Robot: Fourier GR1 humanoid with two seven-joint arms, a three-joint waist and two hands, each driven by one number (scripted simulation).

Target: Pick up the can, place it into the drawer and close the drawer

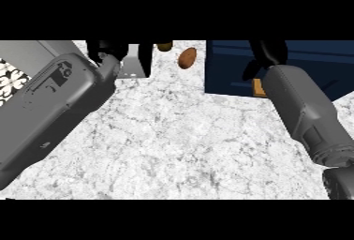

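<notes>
Far left: grey block with a patterned black-and-white panel on its edge, at the counter's left rim.

Left forearm comes in from lower left, runs diagonally up toward top centre. Left hand is at the top edge, black and mostly cut off by the frame. Can't tell if its fingers are apart or curled. Just right of it is a small grey bracket-like piece with a dark upright part beside it.

Centre: white marbled counter. Brown oval thing lies on it near the top, apart from both hands. Another brownish bit peeks in at the top edge, mostly cropped.

Right of centre: dark blue drawer, looks open, seen from above.

Right forearm rises from lower right. Right hand is over the drawer, fingers curled downward. An orange sliver shows just below the hand against the blue, inside the drawer's outline. Probably the can, but it's mostly hidden by the wrist. Can't tell if the fingers are clamped on it or just beside it.
</notes>
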